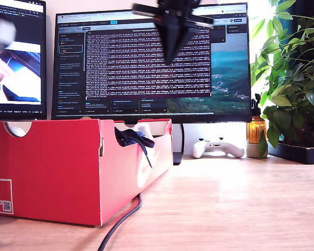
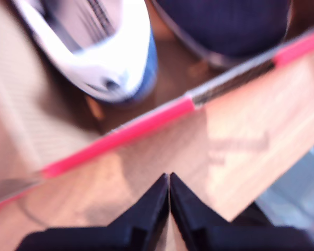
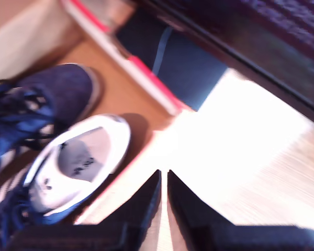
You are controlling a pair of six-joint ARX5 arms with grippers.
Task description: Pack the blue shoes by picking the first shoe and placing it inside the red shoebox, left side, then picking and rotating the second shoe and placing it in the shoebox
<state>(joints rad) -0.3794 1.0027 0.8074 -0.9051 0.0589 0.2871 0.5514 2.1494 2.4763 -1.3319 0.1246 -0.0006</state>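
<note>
The red shoebox (image 1: 52, 167) stands at the exterior view's left. Both blue shoes lie inside it. Dark laces (image 1: 138, 141) of one hang over its right side. In the second wrist view a navy toe (image 3: 63, 89) lies beside the other shoe's white-lined heel (image 3: 78, 162). My second gripper (image 3: 164, 175) is shut on nothing, above the box's red rim (image 3: 146, 78). My first gripper (image 2: 169, 180) is shut and empty too, over the table just outside the rim (image 2: 120, 133), with a white and blue heel (image 2: 110, 57) beyond. A dark arm (image 1: 172, 26) hangs high above the box; which arm it is I cannot tell.
A monitor (image 1: 152, 57) stands behind the box, a second screen (image 1: 15, 57) at the exterior view's left. A white game controller (image 1: 217, 148), an amber bottle (image 1: 255, 130) and a potted plant (image 1: 293, 78) sit at the back right. A black cable (image 1: 120, 222) runs across the table.
</note>
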